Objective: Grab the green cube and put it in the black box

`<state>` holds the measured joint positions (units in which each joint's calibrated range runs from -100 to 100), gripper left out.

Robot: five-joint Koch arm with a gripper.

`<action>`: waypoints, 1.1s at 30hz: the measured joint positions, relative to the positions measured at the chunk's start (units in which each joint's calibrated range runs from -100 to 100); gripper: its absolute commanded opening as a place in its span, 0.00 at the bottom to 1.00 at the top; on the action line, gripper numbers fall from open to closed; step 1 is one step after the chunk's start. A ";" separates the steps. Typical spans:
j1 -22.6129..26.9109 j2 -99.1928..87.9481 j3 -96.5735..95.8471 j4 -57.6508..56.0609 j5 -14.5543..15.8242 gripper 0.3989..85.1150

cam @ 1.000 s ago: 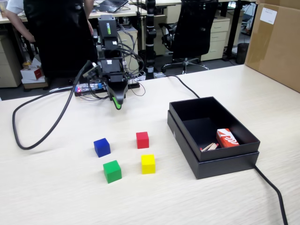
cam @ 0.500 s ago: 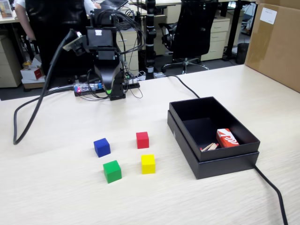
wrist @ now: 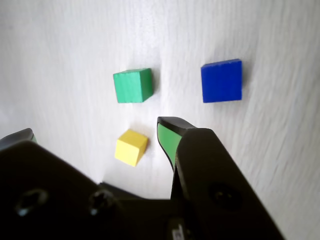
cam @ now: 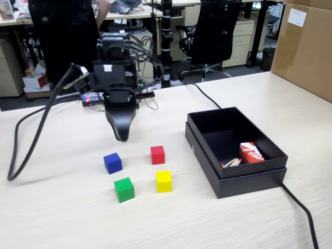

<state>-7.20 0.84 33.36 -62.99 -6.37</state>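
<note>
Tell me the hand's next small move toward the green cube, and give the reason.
Probably move the hand forward and down toward the green cube. In the fixed view the hand hangs above the table behind the blue cube, with the green cube nearer the camera and untouched. In the wrist view the green cube lies ahead of the open fingers, with the yellow cube between them.

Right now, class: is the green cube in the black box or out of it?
Out. The green cube sits on the table beside the blue cube, left of the black box in the fixed view.

Matte green cube (cam: 124, 189), matte black box (cam: 234, 181), pale woodgrain table (cam: 62, 218).
</note>
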 measured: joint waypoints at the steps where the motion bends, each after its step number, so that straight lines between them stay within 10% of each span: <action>1: -0.05 2.33 1.64 0.00 0.00 0.56; 33: -0.49 29.90 10.86 4.57 -0.93 0.55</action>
<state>-7.69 30.74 44.23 -58.42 -7.30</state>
